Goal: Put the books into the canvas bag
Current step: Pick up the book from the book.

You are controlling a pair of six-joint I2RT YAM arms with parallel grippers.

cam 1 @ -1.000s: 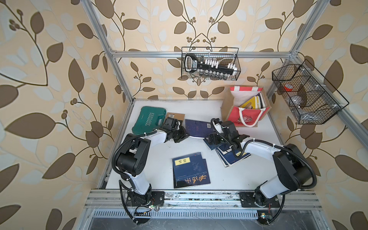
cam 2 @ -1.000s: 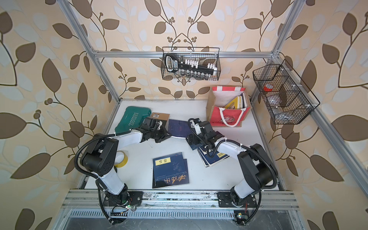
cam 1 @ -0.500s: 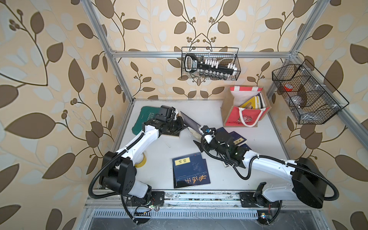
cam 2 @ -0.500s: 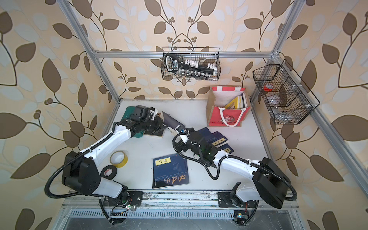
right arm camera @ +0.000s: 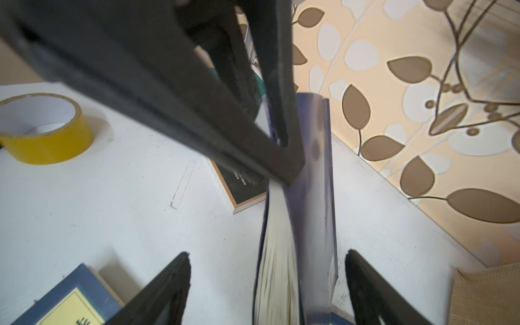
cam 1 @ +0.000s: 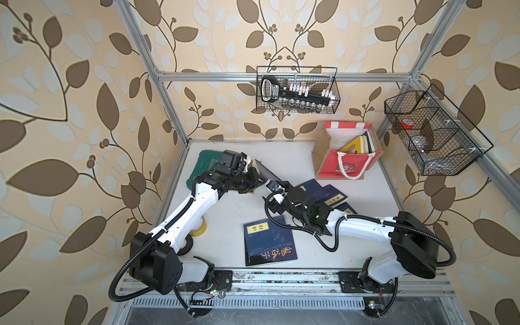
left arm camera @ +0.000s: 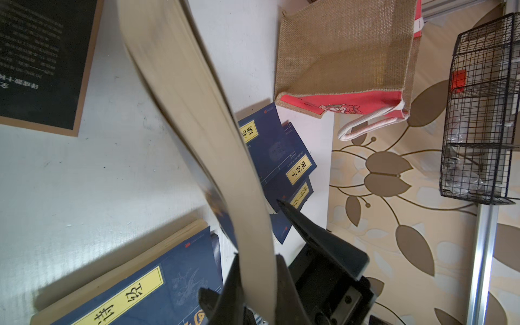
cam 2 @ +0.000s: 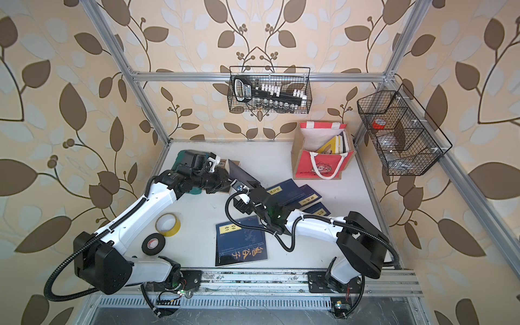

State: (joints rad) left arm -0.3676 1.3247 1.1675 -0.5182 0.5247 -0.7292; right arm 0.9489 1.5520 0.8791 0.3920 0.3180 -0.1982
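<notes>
Step, likely: handover of thin navy paperback book (cam 1: 266,176), lifted edge-up | left fingers (left arm camera: 233,284) clamped on it | right fingers (right arm camera: 361,281) apart, straddling its free end | next: right closes, left releases, toward red-fronted jute canvas bag (cam 1: 342,166)

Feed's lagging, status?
Left hand shut on book, aloft. Right hand open, straddling its edge. Loose books lie between it and bag.

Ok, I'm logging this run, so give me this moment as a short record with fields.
left pincer: shut on navy book, lifted on edge
right pincer: open, fingers either side of that book, not touching
canvas bag: upright, yellow book and others inside
table: navy stack, front navy books, black book
</notes>
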